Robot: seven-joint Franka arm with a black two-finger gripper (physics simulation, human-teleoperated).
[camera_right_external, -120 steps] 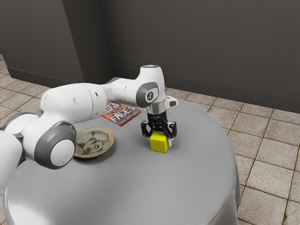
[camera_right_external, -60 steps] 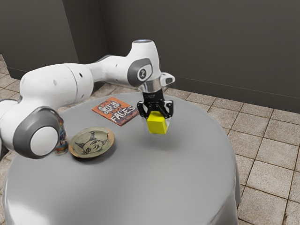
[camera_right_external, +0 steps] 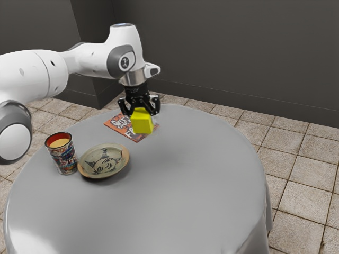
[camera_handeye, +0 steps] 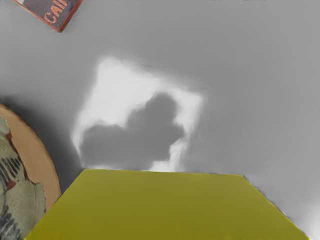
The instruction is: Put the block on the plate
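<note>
My black gripper (camera_right_external: 140, 110) is shut on the yellow block (camera_right_external: 142, 121), holding it up in the air above the table in the exterior view. The patterned plate (camera_right_external: 104, 160) lies on the table, lower and toward the exterior view's left of the block. In the wrist view the block (camera_handeye: 165, 207) is large under the hand, and part of the plate (camera_handeye: 42, 165) with its tan rim appears beside it.
A colourful cup (camera_right_external: 63, 153) stands right beside the plate on the grey round table (camera_right_external: 196, 185). Behind the plate lies a book (camera_right_external: 117, 123), partly hidden by the block and gripper; its corner (camera_handeye: 57, 17) shows in the wrist view.
The block has been lifted off the table in my gripper and carried toward the exterior view's left, nearer the plate. The arm's move has uncovered the cup.
</note>
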